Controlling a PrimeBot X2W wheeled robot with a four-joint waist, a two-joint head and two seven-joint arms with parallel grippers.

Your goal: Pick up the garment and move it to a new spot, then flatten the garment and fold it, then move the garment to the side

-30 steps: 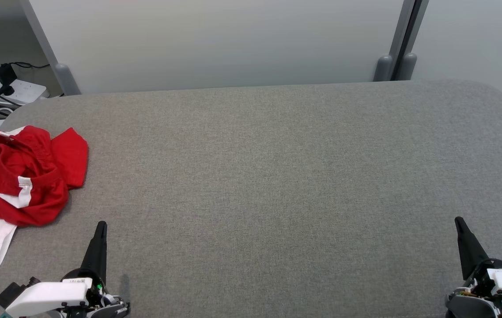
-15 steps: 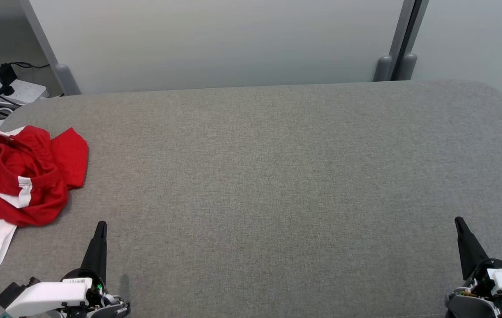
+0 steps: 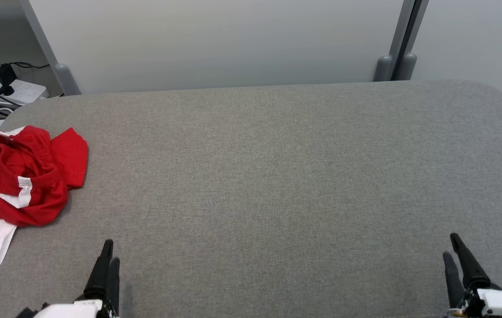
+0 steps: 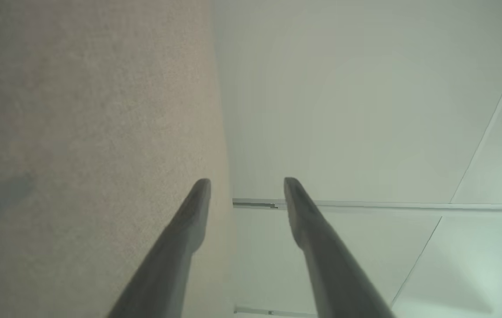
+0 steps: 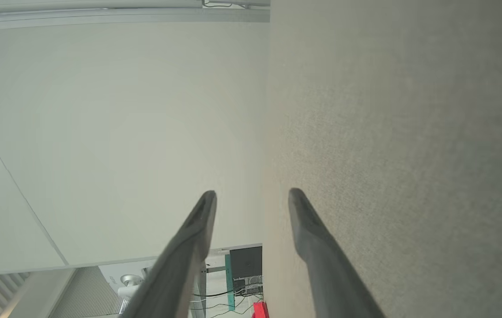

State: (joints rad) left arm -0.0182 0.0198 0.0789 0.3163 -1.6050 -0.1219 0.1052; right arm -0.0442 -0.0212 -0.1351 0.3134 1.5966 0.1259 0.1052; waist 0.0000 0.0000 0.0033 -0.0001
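Both grippers have drawn back toward the near edge and parted their fingers. The left gripper and the right gripper stand moderately open and empty above the grey fabric-covered tabletop. The crumpled red-and-white cloth garment lies at the tabletop's left edge, apart from both.

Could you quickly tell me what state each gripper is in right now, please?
Left gripper: open, holding nothing.
Right gripper: open, holding nothing.
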